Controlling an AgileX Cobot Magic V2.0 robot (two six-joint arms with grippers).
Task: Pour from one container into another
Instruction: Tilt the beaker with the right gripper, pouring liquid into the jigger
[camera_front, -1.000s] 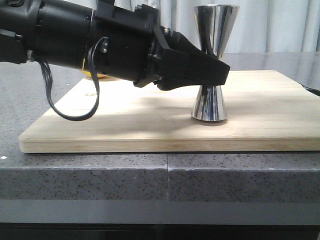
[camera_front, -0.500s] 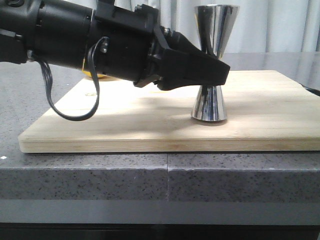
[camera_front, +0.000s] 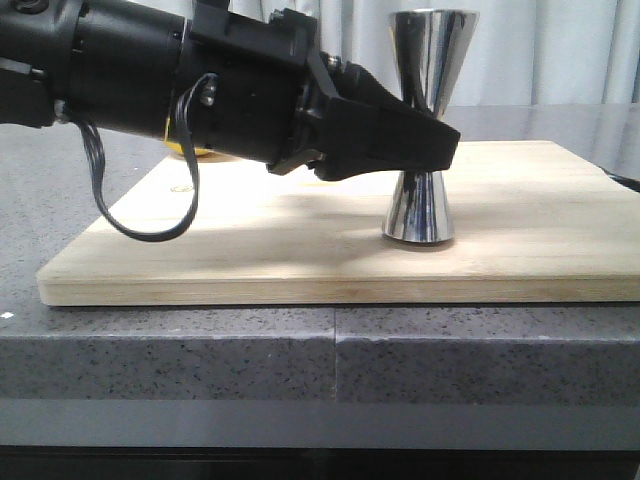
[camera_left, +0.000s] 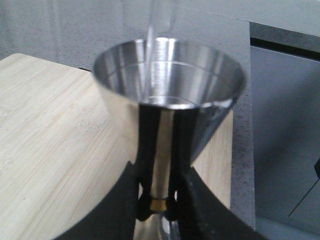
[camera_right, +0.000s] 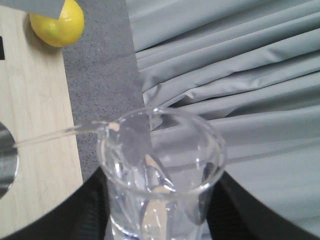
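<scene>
Right, pour is live: keep the beaker (camera_right: 160, 175) tilt steady so the thin stream (camera_right: 55, 134) off its lip lands inside the jigger (camera_front: 425, 130) cup, not on the rim. Don't tip faster; the cup is narrow and shallow, it could overflow. Left gripper (camera_front: 430, 150) fingers pinch the jigger at its waist, gold band (camera_left: 159, 204) right between them; hold it upright, base on the board (camera_front: 520, 230). Right gripper (camera_right: 160, 220) fingers press the beaker's sides, glass between them, mouth beyond the tips. Beaker: clear glass, water inside. Jigger: shiny steel hourglass, stream (camera_left: 150, 45) dropping into the top cup above the fingers. A lemon (camera_right: 57, 25) lies well beyond the beaker, out of the way.
</scene>
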